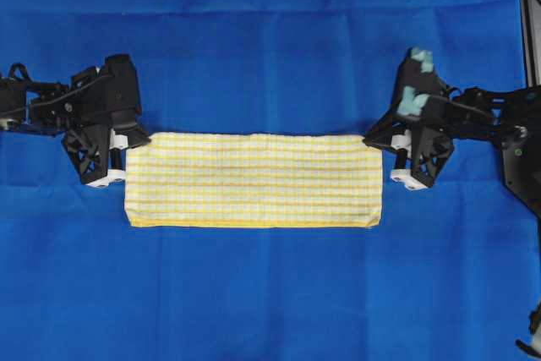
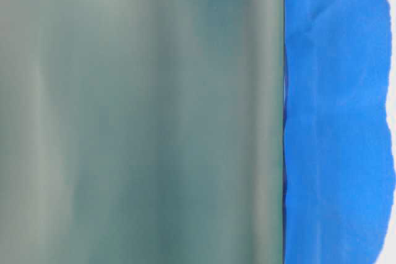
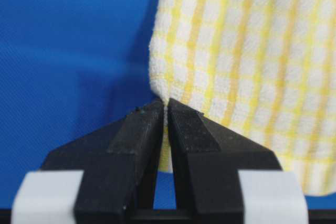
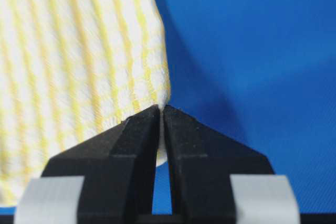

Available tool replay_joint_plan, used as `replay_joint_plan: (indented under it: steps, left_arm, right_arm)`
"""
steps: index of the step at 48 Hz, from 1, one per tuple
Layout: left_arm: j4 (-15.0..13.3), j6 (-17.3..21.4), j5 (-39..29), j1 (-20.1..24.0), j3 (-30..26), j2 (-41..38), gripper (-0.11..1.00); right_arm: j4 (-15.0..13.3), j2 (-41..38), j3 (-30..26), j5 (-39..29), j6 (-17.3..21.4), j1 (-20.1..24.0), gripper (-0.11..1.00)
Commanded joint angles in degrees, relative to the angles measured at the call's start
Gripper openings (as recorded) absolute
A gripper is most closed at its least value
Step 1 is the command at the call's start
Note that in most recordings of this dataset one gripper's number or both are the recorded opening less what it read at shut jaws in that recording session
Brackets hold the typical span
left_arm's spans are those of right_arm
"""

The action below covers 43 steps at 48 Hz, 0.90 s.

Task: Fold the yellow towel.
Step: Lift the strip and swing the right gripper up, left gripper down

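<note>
The yellow towel lies on the blue cloth as a long folded band with a darker yellow hem along its near edge. My left gripper is shut on the towel's far left corner. In the left wrist view the black jaws pinch the checked cloth. My right gripper is shut on the towel's far right corner. In the right wrist view the jaws pinch the cloth at its edge.
The large blue cloth covers the whole table. A black frame stands at the right edge. The table-level view is mostly blocked by a blurred grey-green surface, with blue cloth at its right.
</note>
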<state>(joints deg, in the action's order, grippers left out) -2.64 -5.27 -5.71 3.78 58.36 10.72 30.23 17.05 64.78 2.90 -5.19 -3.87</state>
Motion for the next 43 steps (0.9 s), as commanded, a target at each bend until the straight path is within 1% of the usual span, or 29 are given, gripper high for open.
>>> replay_joint_plan:
  steps: [1, 5, 10, 20, 24, 35, 43]
  left_arm:
    - [0.1, 0.1, -3.5, -0.3, -2.3, 5.0, 0.02]
    - [0.1, 0.1, -5.2, -0.4, -2.5, 8.2, 0.02]
    - [0.1, 0.0, -6.0, -0.4, -1.8, 12.0, 0.02]
    - [0.1, 0.0, -5.7, -0.6, 1.1, 19.7, 0.02]
    - [0.1, -0.1, -5.5, -0.5, 2.4, 22.4, 0.02]
    - [0.1, -0.1, -3.8, -0.9, 4.9, 28.8, 0.02]
    - [0.1, -0.4, -3.7, -1.6, 5.3, 29.4, 0.02]
  right_arm:
    - [-0.2, 4.5, -0.3, -0.5, 0.1, -0.4, 0.03]
    - [-0.5, 8.2, -0.3, -2.1, 0.1, -0.8, 0.03]
    - [-1.8, 12.7, -0.4, -4.7, 0.1, -1.1, 0.03]
    - [-3.8, 20.4, -0.6, -9.3, 0.2, -1.6, 0.03]
    - [-4.1, 22.9, -0.4, -11.1, 0.2, -1.8, 0.03]
    - [-4.7, 25.3, -0.2, -12.5, 0.2, -2.1, 0.03]
    - [-5.1, 24.7, -0.4, -11.9, 0.2, -2.4, 0.03]
